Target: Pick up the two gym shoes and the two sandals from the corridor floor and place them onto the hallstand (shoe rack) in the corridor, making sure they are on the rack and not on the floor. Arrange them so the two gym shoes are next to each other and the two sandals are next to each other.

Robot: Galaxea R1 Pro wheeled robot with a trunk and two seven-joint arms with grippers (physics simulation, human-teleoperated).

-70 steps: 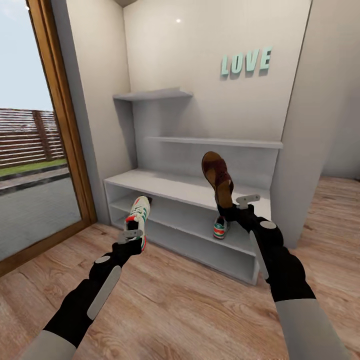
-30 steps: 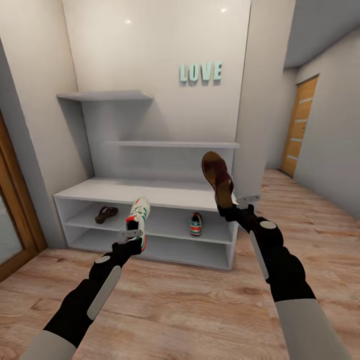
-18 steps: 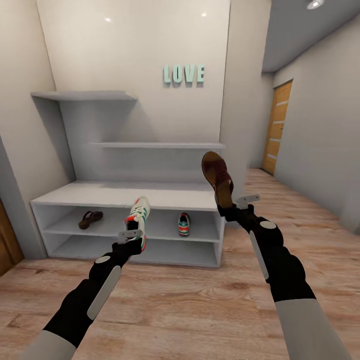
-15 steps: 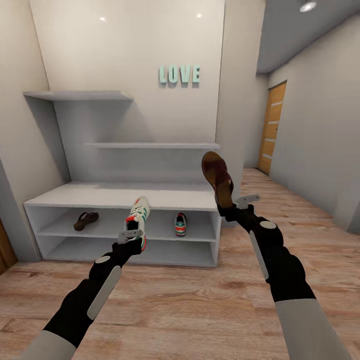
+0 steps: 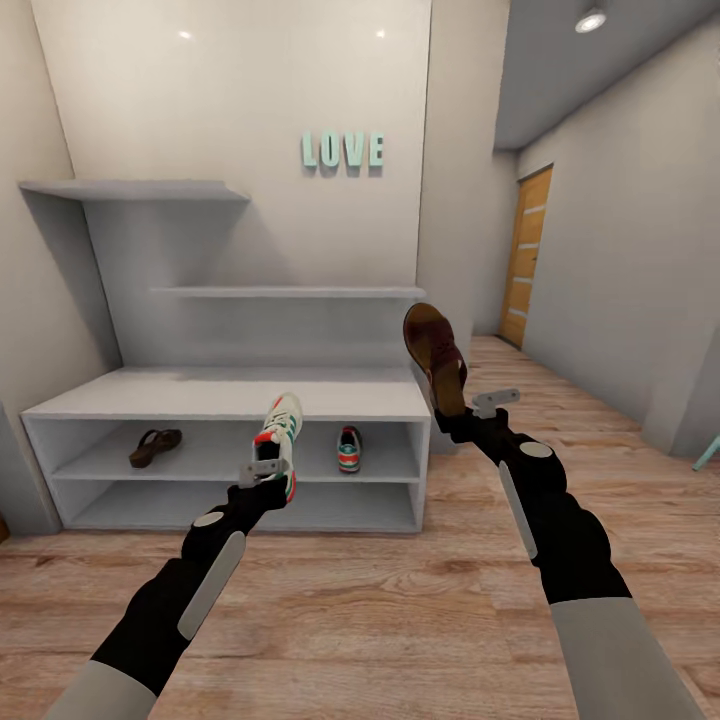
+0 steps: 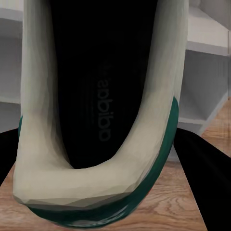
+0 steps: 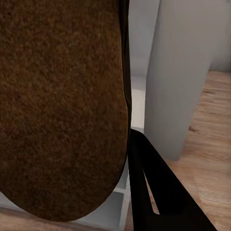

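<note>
Head view: the robot faces the shoe rack from a short way back on the wood floor, both arms raised and loaded.
Left gripper: closed on a gym shoe at the heel, toe pointing up; in the left wrist view the dark inside of the gym shoe faces the camera.
Right gripper: clamped on the heel end of a sandal, which stands nearly upright above it; the right wrist view shows the sandal's brown footbed close up.
Already on the rack: a second sandal near the left end of the upper shelf tier, and a second gym shoe toward its right end, well apart from each other.
Arm pose: both forearms reach forward and up, the right held higher than the left.
Risk, pairing: the held gym shoe is on the left and the held sandal on the right, opposite to their mates on the shelf, so each placed straight ahead would probably land beside the wrong shoe.
Risk, clearance: held upright, each could catch the front edge of the rack's top when pushed into the tier.
Risk, drop: with only the heels gripped, either could swing or slip to the floor.
</note>
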